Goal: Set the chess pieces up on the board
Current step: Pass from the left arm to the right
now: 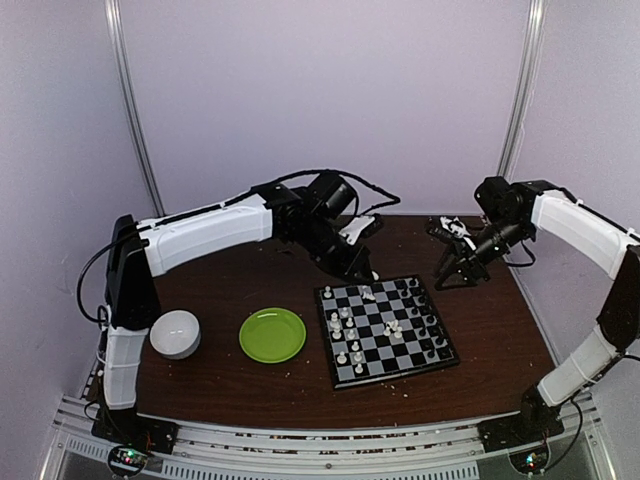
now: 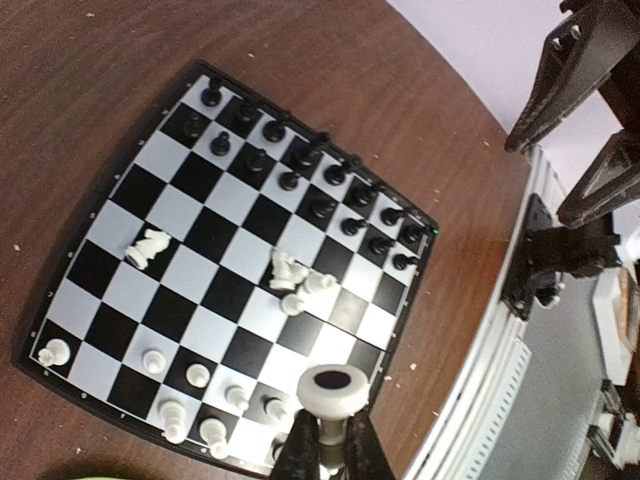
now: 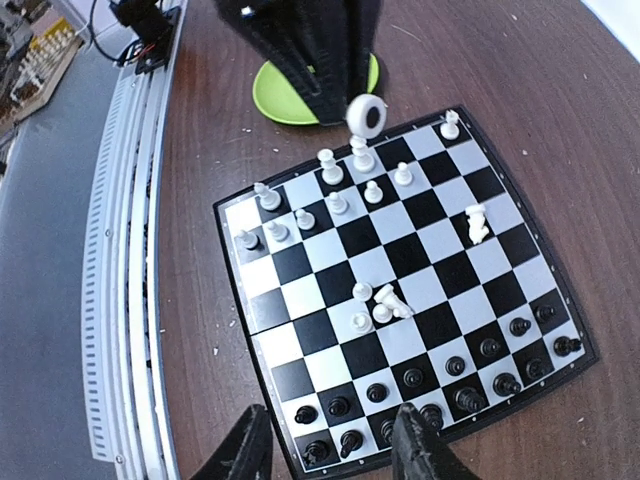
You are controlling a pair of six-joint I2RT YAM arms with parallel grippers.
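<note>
Left gripper (image 2: 330, 428): clamped on one white piece (image 2: 335, 388), tilted so its round base faces my wrist camera. It hangs above the board (image 3: 325, 285), over the far end of the white side, and touches no square.

Right gripper (image 3: 330, 455): fingers apart, nothing between them. It hangs over the brown table (image 1: 250, 385) just past the board's far right corner.

Around: a green plate (image 1: 272, 334) sits just left of the board, not touching it. A white bowl (image 1: 175, 333) sits left of the plate. Pale crumbs (image 2: 17, 247) lie scattered on the wood. A metal rail (image 3: 120, 250) runs along the near table edge.

In the way: my left arm crosses above the board's far left corner and, from the right wrist, hides part of the plate. A small heap (image 3: 380, 303) of white pieces sits mid-board, some toppled. One white knight (image 3: 477, 222) lies on its side near the far edge.

Room: bare squares run between the two camps on the near half. There is bare wood right of the board.

Counts:
- The black pieces (image 2: 290, 182) stand in two rows along the right side. I count about sixteen, but some overlap.
- About ten upright white pieces (image 3: 337, 202) stand on the left two rows.
- Add the knight, roughly four in the heap, and the one I hold.
- One plate, one bowl.
</note>
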